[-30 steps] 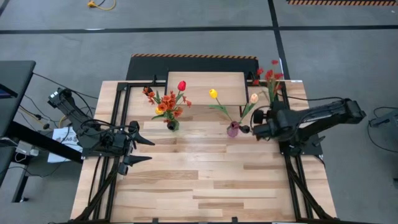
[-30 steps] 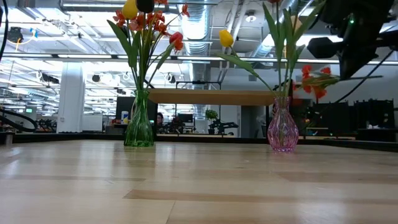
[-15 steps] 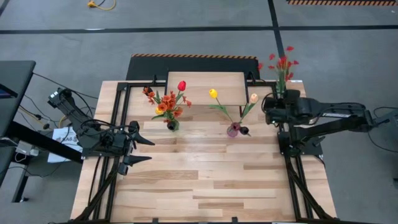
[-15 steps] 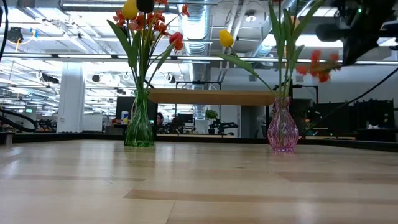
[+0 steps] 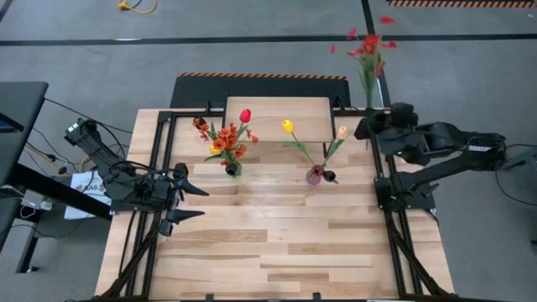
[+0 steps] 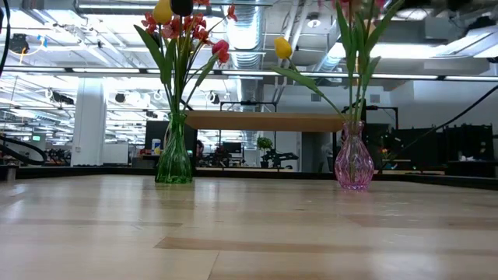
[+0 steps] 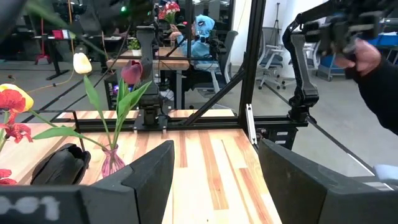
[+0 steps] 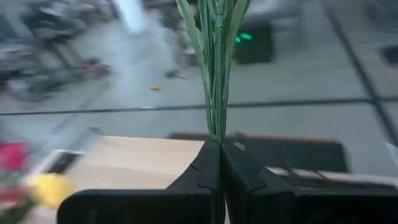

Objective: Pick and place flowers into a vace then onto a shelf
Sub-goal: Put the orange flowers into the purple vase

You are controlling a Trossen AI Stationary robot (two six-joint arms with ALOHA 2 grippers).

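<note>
A: Where's the spray of red blossoms?

B: My right hand clenches its stems, raised beside the surface. Light, floppy; I'd grip low. Left hand waits released.

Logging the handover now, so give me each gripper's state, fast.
Left gripper: open, holding nothing, at the table's left side.
Right gripper: fingers shut on the stem of a red-orange flower spray, raised at the table's right edge.

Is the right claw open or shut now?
Shut. In the right wrist view the right claw has its fingers pressed together on the green stems of the red spray.
</note>
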